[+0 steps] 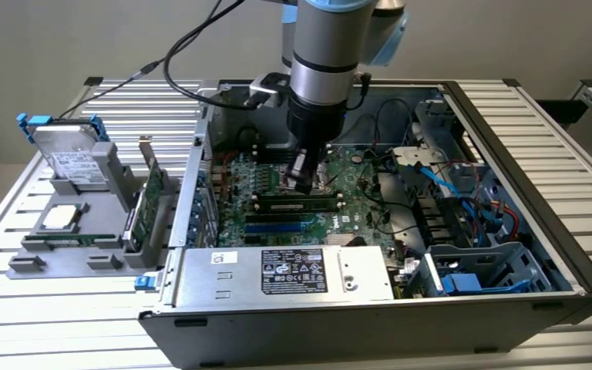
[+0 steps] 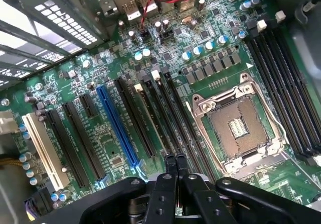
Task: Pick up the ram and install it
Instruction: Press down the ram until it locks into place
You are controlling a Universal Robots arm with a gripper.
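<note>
Lying seated lengthwise in its slot, the ram sits below the closed gripper.

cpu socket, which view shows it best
The wrist view: the cpu socket lies open and unobstructed on the motherboard, its metal frame and contact field plain. In the exterior view the arm stands over that area, so the socket cannot be made out.
</note>
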